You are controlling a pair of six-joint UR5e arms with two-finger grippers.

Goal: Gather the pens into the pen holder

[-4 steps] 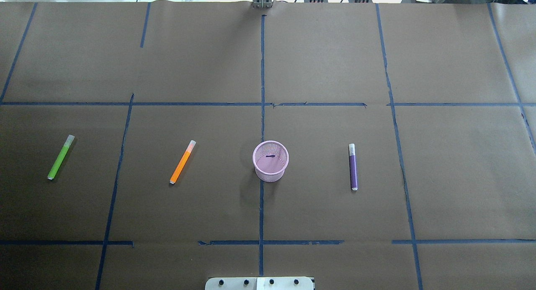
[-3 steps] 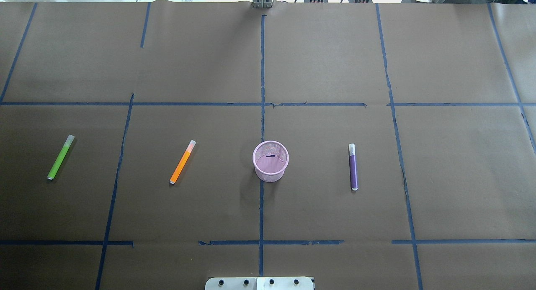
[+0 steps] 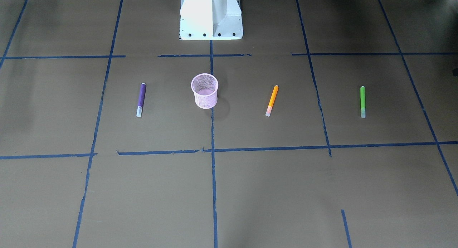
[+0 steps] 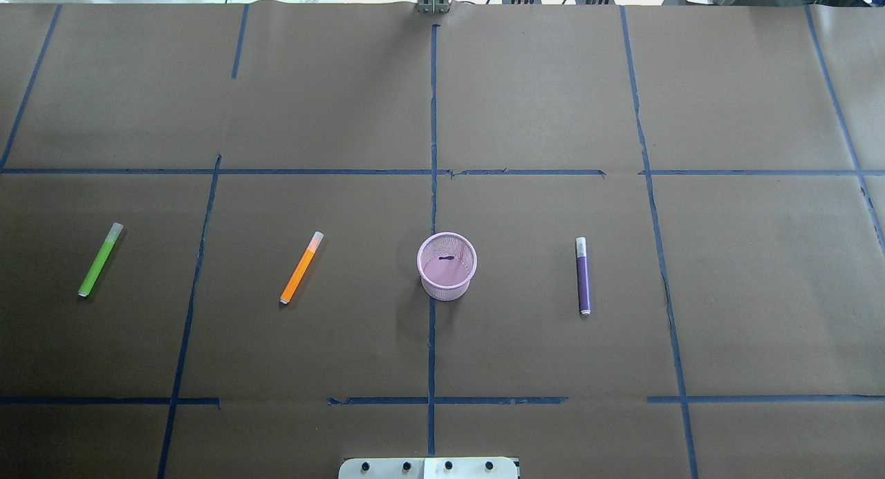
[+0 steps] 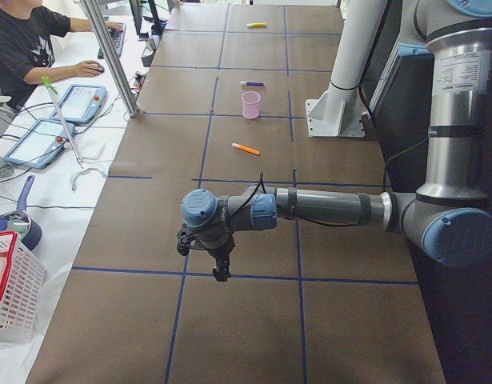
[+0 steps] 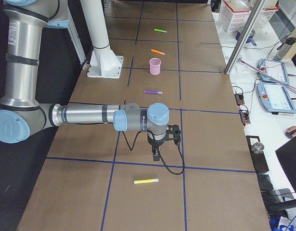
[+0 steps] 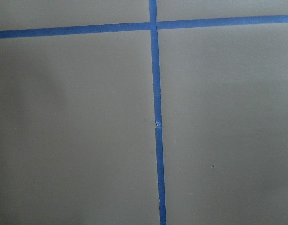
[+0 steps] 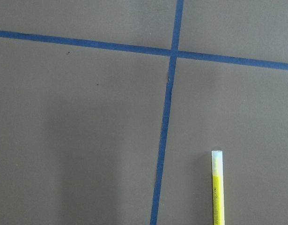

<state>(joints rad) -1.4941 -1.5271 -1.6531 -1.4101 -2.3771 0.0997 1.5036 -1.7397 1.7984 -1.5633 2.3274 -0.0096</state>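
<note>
Across the tabletop (image 4: 553,85), brown paper is laid flat, matte and faintly creased, and is ruled into rectangles by blue tape lines (image 4: 433,119).

Two arms are noted, both stretched low over opposite ends. The left arm (image 5: 326,206) and right arm (image 6: 85,114) are grey metal tubes with blue joint caps. The left tool (image 5: 220,268) and right tool (image 6: 156,154) each point down above a tape crossing. How far either is parted cannot be told from these views, but nothing is held.

One pen holder (image 4: 448,289) is counted. It is a round cup of fine pink wire mesh, slightly tapered to the foot. It stands upright on the centre tape line, ahead of the white base plate (image 3: 211,15).

Four pens are counted, all lying flat outside the holder, each a short thick cylinder with a pale translucent cap end.
- The purple pen (image 4: 583,278) lies on the holder's right.
- The orange pen (image 4: 301,268) lies on its left, tilted.
- The green pen (image 4: 99,260) lies farther left, tilted likewise.
- The yellow pen (image 6: 146,181) lies near the right tool, well apart from the holder.
</note>
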